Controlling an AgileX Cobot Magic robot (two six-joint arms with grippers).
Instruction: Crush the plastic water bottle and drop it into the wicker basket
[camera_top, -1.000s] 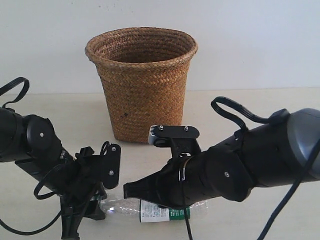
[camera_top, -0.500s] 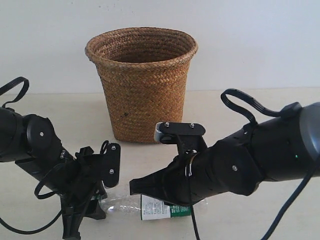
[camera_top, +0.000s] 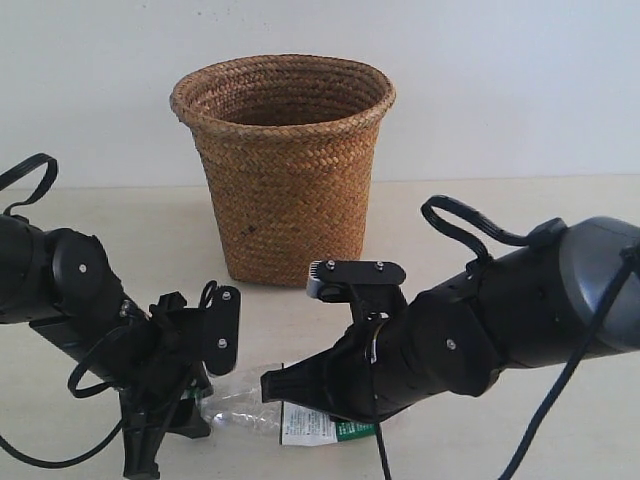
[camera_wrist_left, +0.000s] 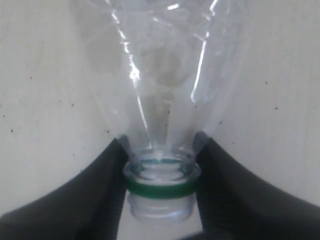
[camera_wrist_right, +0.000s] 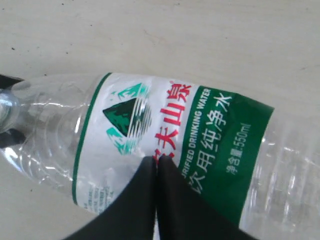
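The left gripper (camera_wrist_left: 161, 150) is clenching the neck of the plastic water bottle (camera_top: 300, 422), which is lying on its side on the table (camera_top: 150, 235). This is apparently anchoring it while the right gripper (camera_wrist_right: 156, 167), fingers pinched together, is bearing on the label, seemingly to flatten it. Behind, the wicker basket (camera_top: 285, 170) is standing upright, awaiting the drop. One bottle, one basket, two arms.

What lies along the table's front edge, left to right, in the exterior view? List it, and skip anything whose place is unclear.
left end effector → plastic water bottle → right arm
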